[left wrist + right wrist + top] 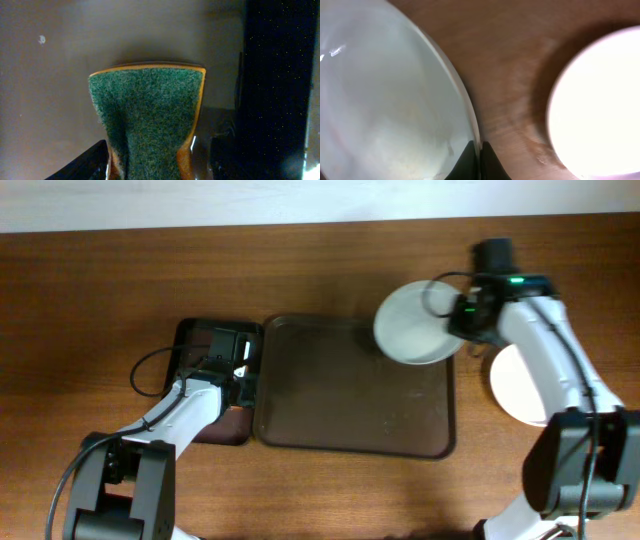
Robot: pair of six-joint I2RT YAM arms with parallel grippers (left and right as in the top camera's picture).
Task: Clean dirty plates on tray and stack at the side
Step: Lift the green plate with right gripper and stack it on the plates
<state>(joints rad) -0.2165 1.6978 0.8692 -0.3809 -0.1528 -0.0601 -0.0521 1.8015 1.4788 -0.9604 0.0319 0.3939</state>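
Observation:
My right gripper (462, 315) is shut on the rim of a white plate (412, 322) and holds it lifted over the far right corner of the brown tray (350, 395). In the right wrist view the fingers (480, 155) pinch the plate's edge (395, 100). Another white plate (516, 385) lies on the table right of the tray, partly under my right arm; it also shows in the right wrist view (600, 100). My left gripper (228, 355) is part open around a green and orange sponge (145, 120) over the small dark tray (195, 340).
The small dark tray lies against the left side of the brown tray. Bare wooden table (100, 300) lies around both trays. A pale wall edge (300, 200) runs along the far side.

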